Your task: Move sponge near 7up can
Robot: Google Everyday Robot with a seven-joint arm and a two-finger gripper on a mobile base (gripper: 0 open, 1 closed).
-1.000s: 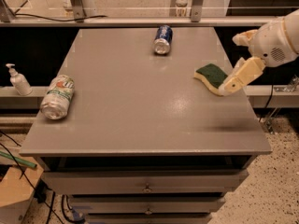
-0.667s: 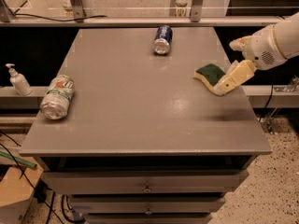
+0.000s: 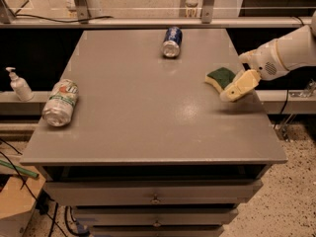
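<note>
The sponge (image 3: pixel 220 77), dark green on top with pale yellow foam below, lies flat near the table's right edge. The 7up can (image 3: pixel 60 102), silvery-white with green and red markings, lies on its side near the left edge, bare metal end facing the front. They are almost a table's width apart. My gripper (image 3: pixel 239 86), cream-coloured on a white arm, reaches in from the right. It sits low over the table, right beside the sponge's right end.
A dark blue can (image 3: pixel 172 41) lies on its side at the back centre of the grey table (image 3: pixel 148 127). A white pump bottle (image 3: pixel 19 85) stands on a ledge left of the table. Drawers are below the front edge; a rail runs behind.
The arm has come down and a little left, bringing the gripper closer against the sponge's right end. The sponge and both cans have stayed put.
</note>
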